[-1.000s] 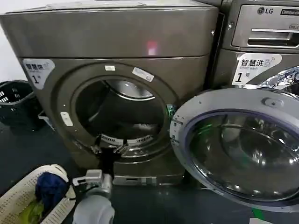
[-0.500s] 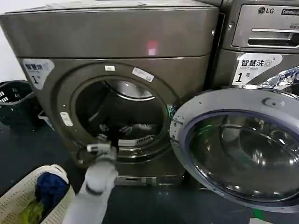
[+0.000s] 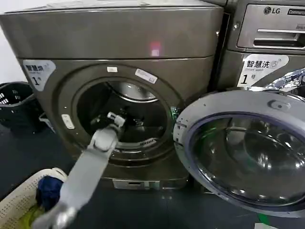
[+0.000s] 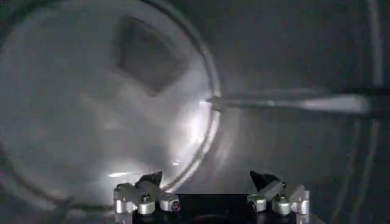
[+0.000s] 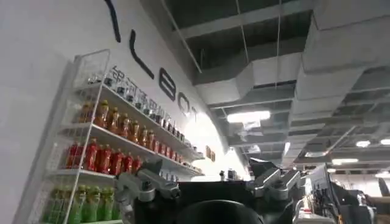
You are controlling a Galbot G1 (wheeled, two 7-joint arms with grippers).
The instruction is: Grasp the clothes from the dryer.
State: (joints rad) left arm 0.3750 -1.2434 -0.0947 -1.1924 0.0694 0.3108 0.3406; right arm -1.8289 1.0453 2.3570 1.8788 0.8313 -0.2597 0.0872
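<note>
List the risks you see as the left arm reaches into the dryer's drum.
The left gripper is open inside the dryer, and no fabric lies between its fingers, so closing now might grasp nothing. The arm passes close over the porthole's lower rim, so it might scrape there. The open door crowds the right side.

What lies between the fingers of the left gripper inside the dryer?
Nothing: in the left wrist view the left gripper is open, and between its fingers shows only the bare drum of the dryer.

Open left pincer (image 4: 210, 182) (apparently inside drum (image 4: 91, 109))
</note>
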